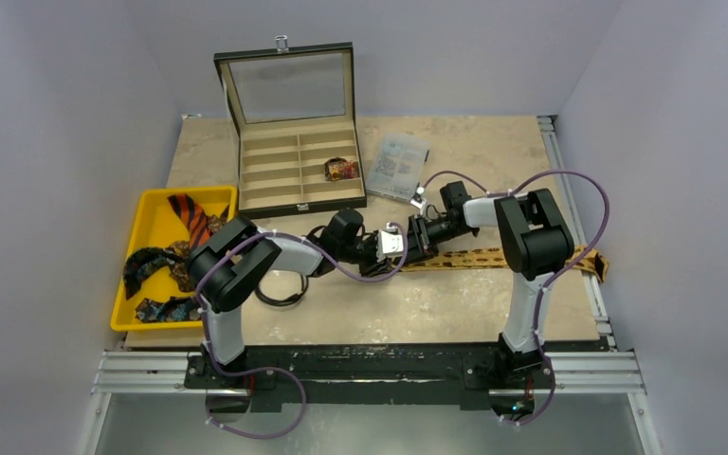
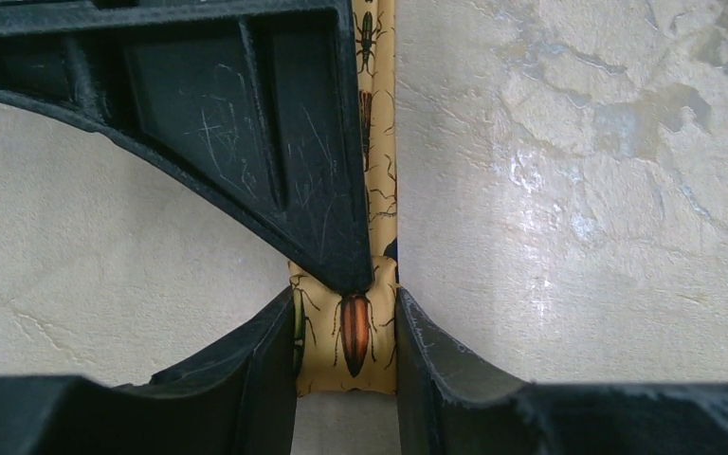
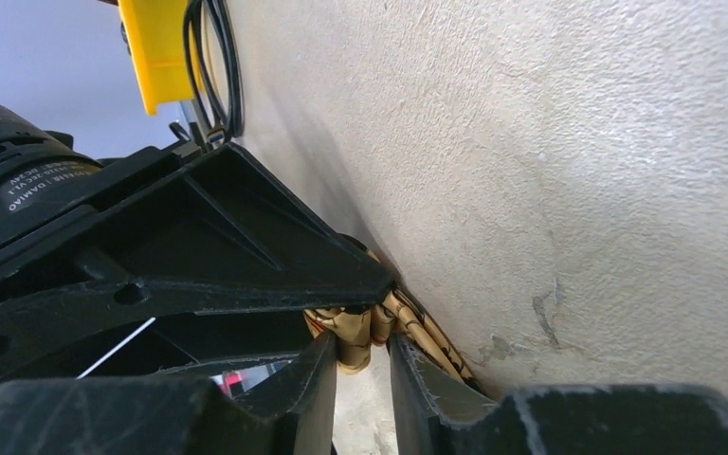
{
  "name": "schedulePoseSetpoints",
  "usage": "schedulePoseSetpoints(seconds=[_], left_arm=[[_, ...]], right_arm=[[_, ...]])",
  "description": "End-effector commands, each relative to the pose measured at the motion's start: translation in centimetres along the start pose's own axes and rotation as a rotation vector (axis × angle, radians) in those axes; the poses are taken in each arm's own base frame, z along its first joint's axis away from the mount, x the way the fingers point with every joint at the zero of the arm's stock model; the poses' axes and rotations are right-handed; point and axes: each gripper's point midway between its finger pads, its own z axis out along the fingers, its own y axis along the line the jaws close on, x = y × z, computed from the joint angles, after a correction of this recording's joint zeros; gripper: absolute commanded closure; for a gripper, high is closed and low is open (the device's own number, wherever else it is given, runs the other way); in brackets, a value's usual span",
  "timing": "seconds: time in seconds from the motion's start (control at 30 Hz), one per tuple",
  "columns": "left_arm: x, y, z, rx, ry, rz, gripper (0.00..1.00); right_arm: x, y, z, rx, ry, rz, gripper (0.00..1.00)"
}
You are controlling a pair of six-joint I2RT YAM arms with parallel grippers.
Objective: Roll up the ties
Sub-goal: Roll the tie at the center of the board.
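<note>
A tan-gold tie (image 1: pixel 493 257) with beetle prints lies stretched across the table towards the right edge. Both grippers meet at its left end. My left gripper (image 1: pixel 393 245) (image 2: pixel 346 318) is shut on the folded end (image 2: pixel 355 332), one finger against each side. My right gripper (image 1: pixel 419 237) (image 3: pixel 362 343) stands slightly open, with a small fold of the tie (image 3: pixel 353 336) between its fingertips. One right finger (image 2: pixel 275 142) points down onto the fold in the left wrist view. An orange striped tie (image 1: pixel 190 216) and dark ties (image 1: pixel 152 261) lie in the yellow tray (image 1: pixel 156 218).
An open compartment box (image 1: pixel 284 156) at the back holds one rolled tie (image 1: pixel 341 169). A clear packet (image 1: pixel 400 163) lies to its right. A black cable loop (image 1: pixel 280 289) lies by the left arm. The tray (image 3: pixel 156 57) sits at the table's left edge.
</note>
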Motion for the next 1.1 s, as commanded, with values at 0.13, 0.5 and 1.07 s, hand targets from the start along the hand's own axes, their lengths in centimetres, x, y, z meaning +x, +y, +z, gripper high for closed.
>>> schedulePoseSetpoints(seconds=[0.13,0.5,1.07], left_arm=[[5.7,-1.6,-1.4,0.027,0.21,-0.149,0.85],[6.0,-1.7,-1.4,0.019,0.225,-0.195,0.84],[2.1,0.5,-2.2,-0.037,-0.094,-0.201,0.43]], right_arm=[[-1.0,0.3,-0.1,0.05,-0.037,-0.063,0.68],[-1.7,0.9,0.1,0.038,-0.034,-0.115,0.99],[1.0,-5.7,-0.1,0.307,0.065,-0.025,1.0]])
